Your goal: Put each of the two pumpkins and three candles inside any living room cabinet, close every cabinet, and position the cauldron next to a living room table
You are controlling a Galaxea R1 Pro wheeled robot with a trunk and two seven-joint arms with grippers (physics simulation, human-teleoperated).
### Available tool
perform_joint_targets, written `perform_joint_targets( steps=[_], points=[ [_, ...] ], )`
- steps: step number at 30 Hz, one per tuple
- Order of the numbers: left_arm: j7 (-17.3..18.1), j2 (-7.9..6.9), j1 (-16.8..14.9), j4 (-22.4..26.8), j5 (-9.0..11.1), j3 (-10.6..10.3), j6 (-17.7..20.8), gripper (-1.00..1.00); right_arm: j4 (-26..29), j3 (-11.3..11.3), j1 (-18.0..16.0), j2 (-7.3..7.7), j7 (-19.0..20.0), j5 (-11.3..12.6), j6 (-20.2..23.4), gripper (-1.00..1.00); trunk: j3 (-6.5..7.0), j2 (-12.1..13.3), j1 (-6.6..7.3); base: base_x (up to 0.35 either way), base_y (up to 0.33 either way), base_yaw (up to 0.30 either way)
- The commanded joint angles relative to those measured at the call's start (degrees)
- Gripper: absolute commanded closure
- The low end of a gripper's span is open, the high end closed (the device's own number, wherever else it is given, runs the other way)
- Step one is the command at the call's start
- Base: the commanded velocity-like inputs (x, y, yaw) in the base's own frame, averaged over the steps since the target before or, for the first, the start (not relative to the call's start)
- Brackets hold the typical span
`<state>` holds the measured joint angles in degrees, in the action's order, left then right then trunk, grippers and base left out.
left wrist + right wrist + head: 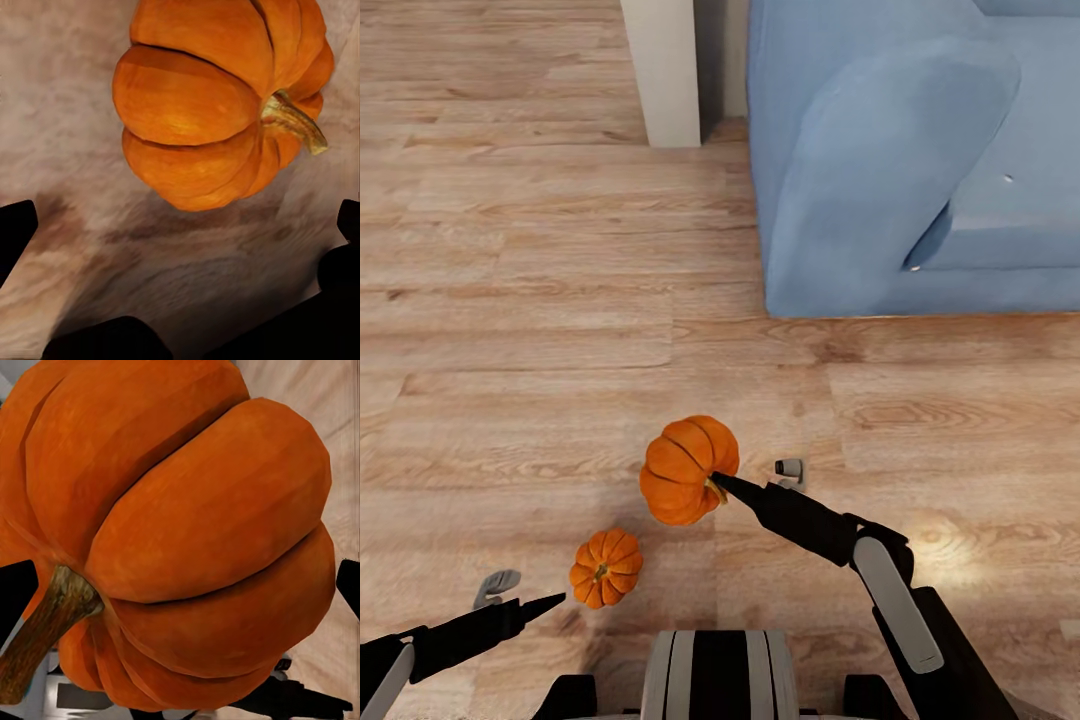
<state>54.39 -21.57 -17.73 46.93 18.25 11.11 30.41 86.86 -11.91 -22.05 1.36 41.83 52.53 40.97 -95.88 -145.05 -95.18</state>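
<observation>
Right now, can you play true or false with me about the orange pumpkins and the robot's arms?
1. The right end effector holds a ribbed orange pumpkin off the floor. True.
2. A second, smaller-looking orange pumpkin sits on the blue sofa. False: it lies on the wooden floor.
3. The left end effector grips that floor pumpkin. False: it hovers beside it, apart.
4. The sofa stands beyond both pumpkins. True.
</observation>
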Motion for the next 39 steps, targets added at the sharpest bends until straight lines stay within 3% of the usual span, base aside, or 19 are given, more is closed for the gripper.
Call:
perform_joint_targets(
  steps=[1,5,9,11,39],
  points=[
    [0.04,0.08,-0.01,0.00,0.31,0.28,0.03,-1.00,-0.11,-0.06,-0.01,-0.08,-0.09,0.24,0.09,1.00,-0.23,-0.02,-0.02,0.000,0.000,0.000],
    [0.15,-0.01,-0.03,0.00,3.38,1.44,0.28,-1.00,-0.64,-0.19,-0.01,-0.54,-0.82,0.14,0.06,1.00,-1.11,-0.07,-0.13,0.000,0.000,0.000],
    [0.70,-0.28,-0.01,0.00,9.58,3.01,0.26,-1.00,-1.76,-0.28,-0.01,-1.59,-3.03,0.09,0.09,1.00,-1.78,-0.11,-0.20,0.000,0.000,0.000],
    [0.81,-0.33,-0.01,0.00,10.53,3.67,0.30,-1.00,-2.33,-0.29,-0.01,-1.82,-4.06,0.06,0.14,1.00,-2.00,-0.12,-0.23,0.000,0.000,0.000],
    [0.70,0.19,-0.03,0.00,11.28,4.36,0.09,-1.00,-2.74,-1.09,-0.01,-2.06,-5.52,0.03,0.08,1.00,-8.20,-0.50,-0.95,0.000,0.000,0.000]
  ],
)
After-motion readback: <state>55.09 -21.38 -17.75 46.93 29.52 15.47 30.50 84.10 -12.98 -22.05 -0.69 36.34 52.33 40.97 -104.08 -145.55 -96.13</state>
